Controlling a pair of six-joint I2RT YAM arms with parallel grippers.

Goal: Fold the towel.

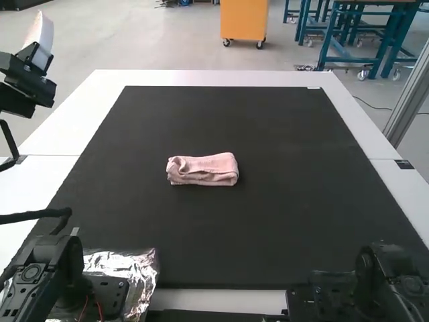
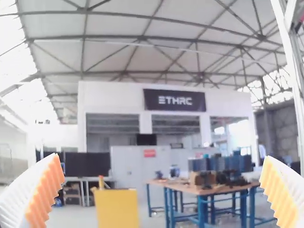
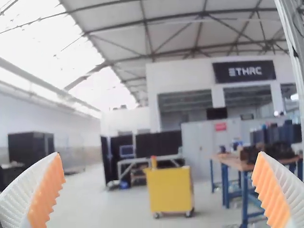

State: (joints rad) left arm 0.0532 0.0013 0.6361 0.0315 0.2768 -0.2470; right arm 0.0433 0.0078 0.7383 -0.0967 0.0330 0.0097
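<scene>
Towel (image 1: 202,170): plump, fuzzy, folded oblong (pink, too); left gripper (image 1: 41,30) and right gripper (image 3: 159,154) gape wide, empty.

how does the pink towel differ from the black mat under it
The towel is pale pink, while the mat is black. The towel is folded into a small, thick bundle; the mat lies spread flat and is far larger. Both have a roughly four-sided outline.
</scene>
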